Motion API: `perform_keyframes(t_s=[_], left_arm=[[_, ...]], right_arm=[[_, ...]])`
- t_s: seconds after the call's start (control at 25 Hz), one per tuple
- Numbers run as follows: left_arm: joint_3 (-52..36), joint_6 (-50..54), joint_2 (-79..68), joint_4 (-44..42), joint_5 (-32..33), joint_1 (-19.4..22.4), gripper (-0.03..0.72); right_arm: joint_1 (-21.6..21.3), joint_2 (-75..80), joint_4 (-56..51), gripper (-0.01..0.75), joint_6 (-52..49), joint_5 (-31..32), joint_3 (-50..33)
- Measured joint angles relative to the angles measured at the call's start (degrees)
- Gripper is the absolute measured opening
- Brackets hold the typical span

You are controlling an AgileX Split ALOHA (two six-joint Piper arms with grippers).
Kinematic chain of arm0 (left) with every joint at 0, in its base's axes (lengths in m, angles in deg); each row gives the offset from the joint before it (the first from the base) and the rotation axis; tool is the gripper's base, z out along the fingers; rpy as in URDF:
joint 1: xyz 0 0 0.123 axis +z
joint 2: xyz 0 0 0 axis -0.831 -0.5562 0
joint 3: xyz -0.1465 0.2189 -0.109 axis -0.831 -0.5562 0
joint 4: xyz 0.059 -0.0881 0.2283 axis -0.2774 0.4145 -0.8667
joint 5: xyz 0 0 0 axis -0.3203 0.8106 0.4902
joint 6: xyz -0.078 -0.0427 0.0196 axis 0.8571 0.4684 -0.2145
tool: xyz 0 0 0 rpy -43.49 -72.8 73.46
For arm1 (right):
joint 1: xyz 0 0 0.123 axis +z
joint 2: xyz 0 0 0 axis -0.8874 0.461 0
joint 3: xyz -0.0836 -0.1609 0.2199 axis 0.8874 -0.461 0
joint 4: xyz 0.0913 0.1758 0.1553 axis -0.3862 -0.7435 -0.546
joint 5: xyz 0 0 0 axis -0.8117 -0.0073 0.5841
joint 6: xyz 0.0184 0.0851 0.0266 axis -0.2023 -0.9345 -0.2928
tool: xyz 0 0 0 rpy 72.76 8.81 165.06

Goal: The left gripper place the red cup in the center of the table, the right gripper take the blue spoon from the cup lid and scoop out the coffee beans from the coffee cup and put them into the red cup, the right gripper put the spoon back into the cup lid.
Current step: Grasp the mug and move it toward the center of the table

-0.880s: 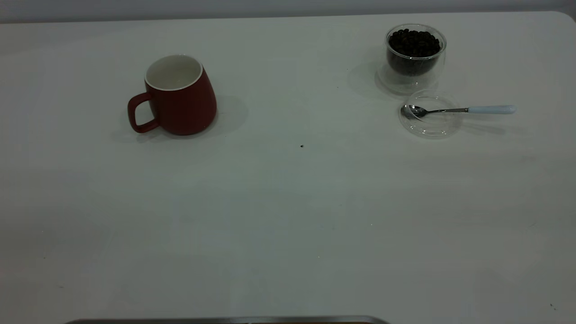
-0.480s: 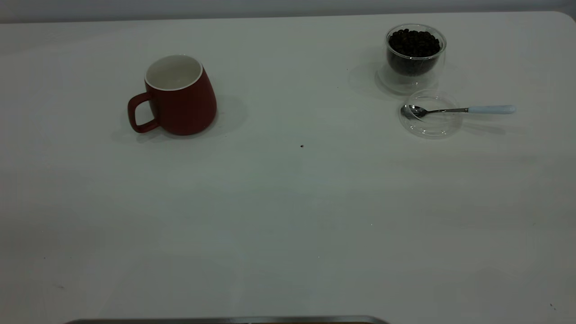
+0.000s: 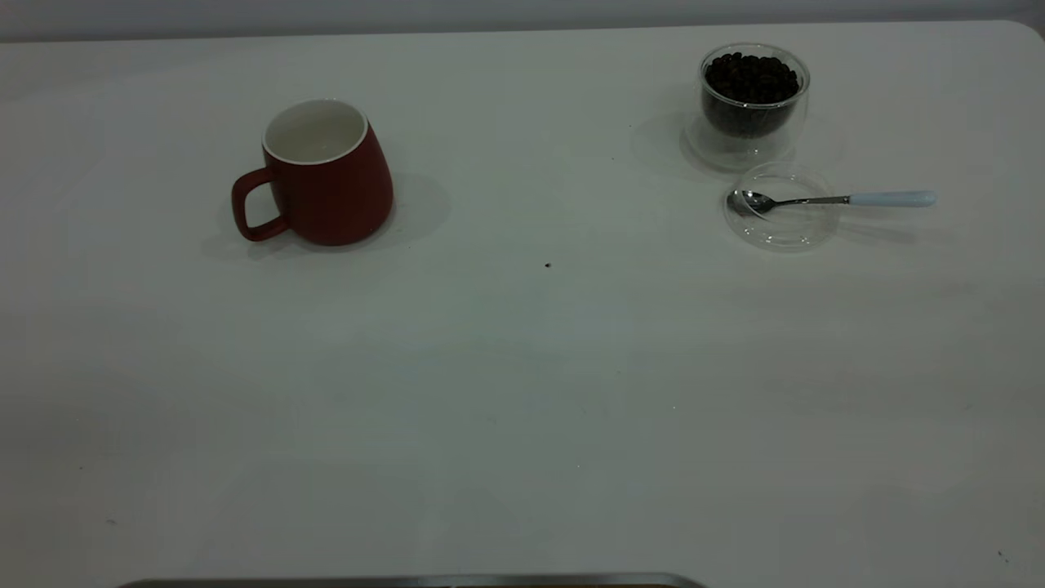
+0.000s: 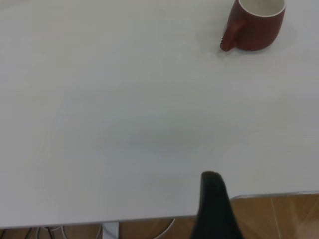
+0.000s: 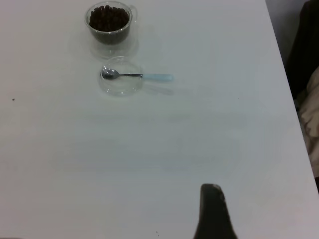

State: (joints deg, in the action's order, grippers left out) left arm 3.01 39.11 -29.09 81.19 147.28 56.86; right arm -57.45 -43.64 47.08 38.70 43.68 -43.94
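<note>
Red cup point(image 3: 326, 175): dark red mug, white inside and rim, loop handle. Stands upright on the tabletop point(image 3: 522, 392), well ahead of the left hand point(image 4: 215, 209) and apart from it. No writing or mark can be read on it.

Left hand: only one black finger point(image 4: 214, 199) shows in its wrist view, high over the near edge of the tabletop. How far it is open cannot be told; nothing is seen in its hold.

Coffee cup point(image 3: 753, 102): clear double-walled glass, upright, far ahead of the right hand point(image 5: 215, 214). No label visible.

Coffee beans point(image 3: 751, 77): dark heap filling the coffee cup nearly to the rim.

Cup lid point(image 3: 782, 214): clear glass disc, flat on the tabletop, just beside the coffee cup on the side nearer the right hand.

Blue spoon point(image 3: 833, 199): metal bowl lying in the cup lid, pale blue handle reaching out past the lid's rim over the tabletop. No marking legible.

Right hand: a single black finger point(image 5: 213, 204) shows in its wrist view, over bare tabletop, well apart from lid, spoon and coffee cup. Its opening cannot be told; nothing is seen in its hold.

Tabletop: plain white, with a small dark speck point(image 3: 547, 265) between the red cup and the cup lid.
</note>
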Motion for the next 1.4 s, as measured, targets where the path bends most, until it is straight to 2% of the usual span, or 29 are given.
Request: perform_keyframes(t_s=[0.92,1.08,1.24,1.4], left_arm=[[0.11,0.81,-0.08,-0.87,-0.44,0.00,0.587],[1.76,0.86,-4.61,-1.20,-0.87,0.00,0.587],[2.59,0.86,-14.74,-1.27,-4.53,0.00,0.587],[2.59,-1.66,-28.33,-1.34,-12.10,0.00,0.587]], right_arm=[[0.00,0.00,0.00,0.550,0.00,0.00,0.00],[0.00,0.00,0.00,0.550,0.00,0.00,0.00],[0.00,0.00,0.00,0.550,0.00,0.00,0.00],[0.00,0.00,0.00,0.550,0.00,0.00,0.00]])
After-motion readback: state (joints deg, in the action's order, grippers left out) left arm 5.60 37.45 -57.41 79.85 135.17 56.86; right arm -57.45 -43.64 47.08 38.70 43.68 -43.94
